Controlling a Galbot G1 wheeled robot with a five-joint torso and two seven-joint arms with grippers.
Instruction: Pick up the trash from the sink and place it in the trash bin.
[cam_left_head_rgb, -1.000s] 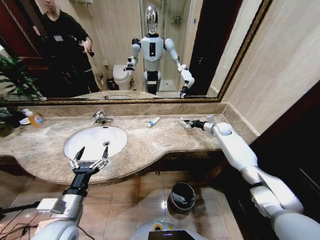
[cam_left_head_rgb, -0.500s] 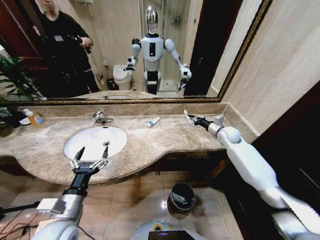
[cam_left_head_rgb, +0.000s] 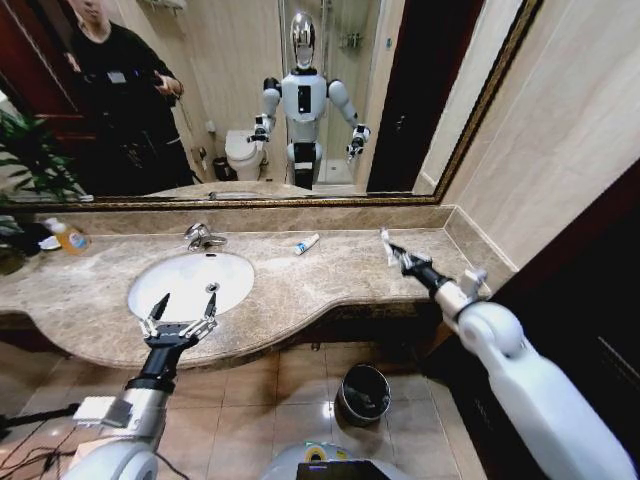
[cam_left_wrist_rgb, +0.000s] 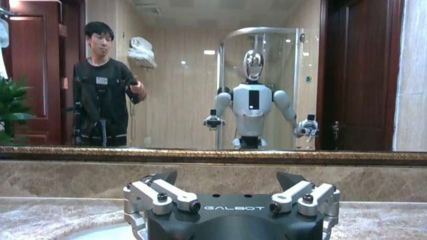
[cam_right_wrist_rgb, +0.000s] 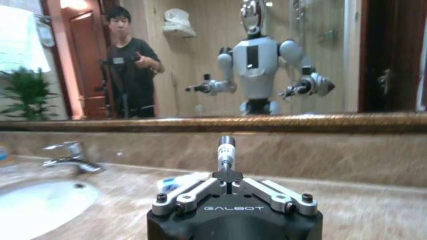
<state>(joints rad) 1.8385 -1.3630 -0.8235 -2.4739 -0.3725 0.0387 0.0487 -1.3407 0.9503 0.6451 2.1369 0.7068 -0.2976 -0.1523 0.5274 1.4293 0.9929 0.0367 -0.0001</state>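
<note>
Trash here looks light and slippery: left gripper (cam_left_head_rgb: 181, 318) hangs spread wide, holding nothing, over the sink (cam_left_head_rgb: 190, 281), a small white tube (cam_left_head_rgb: 307, 244) lies on the counter, and right gripper (cam_left_head_rgb: 395, 251) pinches another tube (cam_left_head_rgb: 386, 240) near its end.

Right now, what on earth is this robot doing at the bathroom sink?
It is clearing trash off the vanity. The right gripper is shut on a small white tube and holds it above the marble counter, near the right end. The left gripper hangs open over the front edge of the sink, holding nothing. Another white tube with blue marks lies on the counter near the mirror. The trash bin stands on the floor below the counter.
</note>
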